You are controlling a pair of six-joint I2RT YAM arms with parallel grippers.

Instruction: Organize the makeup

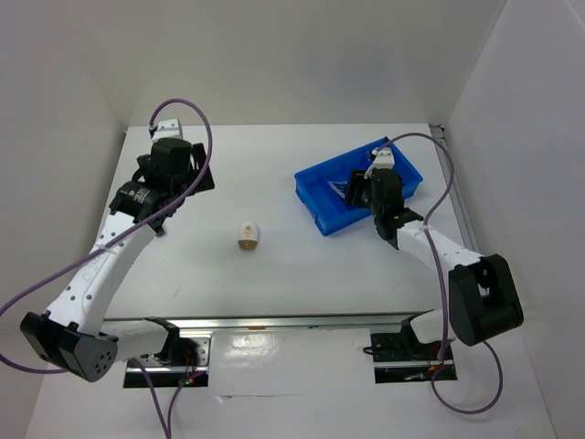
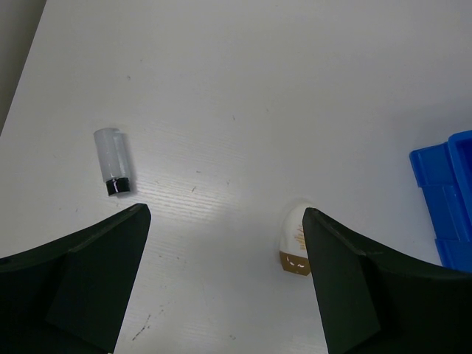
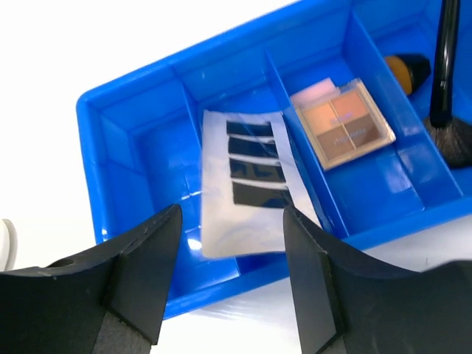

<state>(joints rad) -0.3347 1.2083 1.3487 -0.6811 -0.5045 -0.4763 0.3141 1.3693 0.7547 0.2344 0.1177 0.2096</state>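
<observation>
The white egg-shaped sponge (image 1: 248, 234) with a tan base lies on the table (image 1: 302, 274), and my open left gripper (image 2: 225, 214) hovers over bare table just left of the sponge (image 2: 295, 240). In the top view the left gripper (image 1: 194, 176) is at the back left. My right gripper (image 3: 232, 221) stands open above the near wall of the blue tray (image 3: 133, 140), with nothing between its fingers. In the tray lie the rectangular palette (image 3: 251, 184), its glossy face showing dark strips, the tan square compact (image 3: 343, 122), a black brush (image 3: 442, 74) and an orange-tipped one (image 3: 409, 70).
A small clear vial with a black cap (image 2: 113, 161) lies on the table to the left of the left gripper. The blue tray (image 1: 324, 212) stands at the back right, with the right gripper (image 1: 358, 189) over it. White walls enclose the table.
</observation>
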